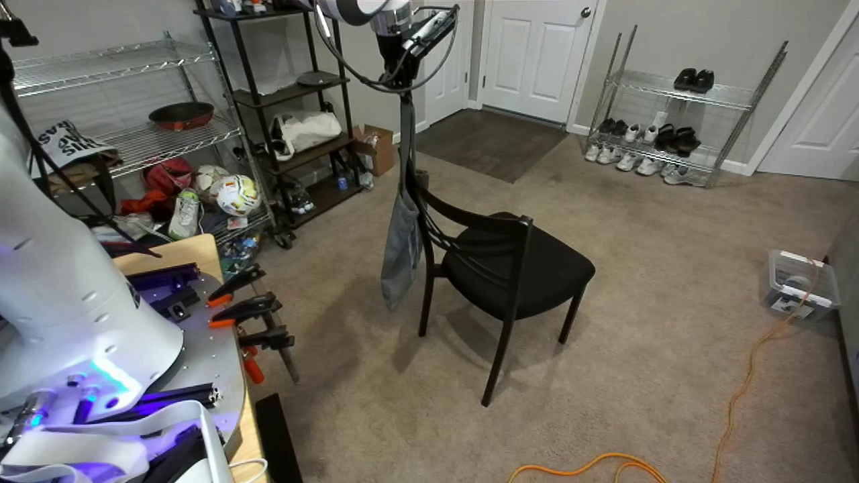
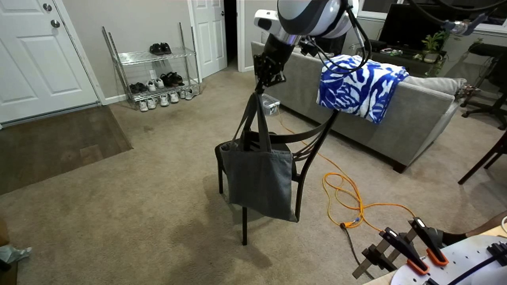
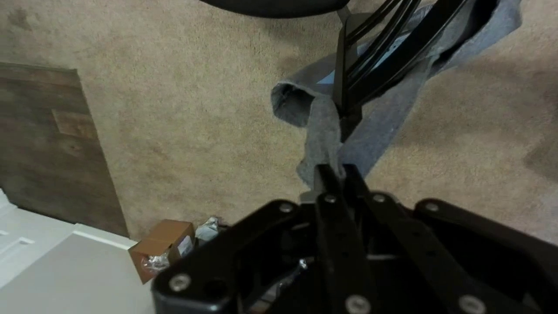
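Where the gripper (image 3: 339, 173) stands: over the back of the chair (image 1: 503, 282), jaws together and clamped on grey cloth straps (image 2: 262, 122)

Bag position: grey tote bag (image 2: 259, 182) hangs from its straps against the chair's back, mainly on the side away from the seat (image 1: 537, 258), as both exterior views show

Post clearance: in the wrist view, grey cloth appears on either side of the chair's back post (image 3: 351, 120); whether the post passes between the straps cannot be determined

Strap handling: judged best with a firm pinch on the straps and slow, near-vertical movement; sideways pull is advised against until the post is confirmed free, as a caught loop could drag or tip the chair

Bag contents: mouth partly visible below the chair's rail (image 3: 409, 50); interior dark, nothing inside identified

Clear bin: plastic bin (image 1: 784, 291) sits well apart from the chair, out beyond its seat; contents too unclear to identify

Carton: cardboard box (image 3: 165, 240) is well apart from the chair; crumpled clear plastic (image 3: 154, 264) shows at its opening
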Controlling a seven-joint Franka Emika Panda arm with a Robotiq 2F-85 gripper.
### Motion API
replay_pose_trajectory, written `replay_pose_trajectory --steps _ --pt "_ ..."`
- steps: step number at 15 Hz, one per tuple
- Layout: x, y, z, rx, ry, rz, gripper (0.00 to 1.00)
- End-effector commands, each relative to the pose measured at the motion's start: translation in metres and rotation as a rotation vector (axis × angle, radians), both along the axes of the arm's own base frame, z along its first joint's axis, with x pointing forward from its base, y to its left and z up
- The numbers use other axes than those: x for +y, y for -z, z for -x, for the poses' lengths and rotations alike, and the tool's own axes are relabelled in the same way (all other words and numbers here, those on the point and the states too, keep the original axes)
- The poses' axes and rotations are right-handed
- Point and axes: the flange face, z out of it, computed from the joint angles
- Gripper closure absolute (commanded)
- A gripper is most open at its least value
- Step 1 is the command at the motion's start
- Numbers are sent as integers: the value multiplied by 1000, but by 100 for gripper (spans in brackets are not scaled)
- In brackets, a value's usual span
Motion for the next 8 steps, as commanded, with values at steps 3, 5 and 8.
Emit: replay_pose_trajectory --steps 3,5,8 --pt "-37 -1 -1 -8 35 -113 98" --pt "-44 4 -3 8 40 -129 98" --pt "-49 8 -4 18 52 -139 98"
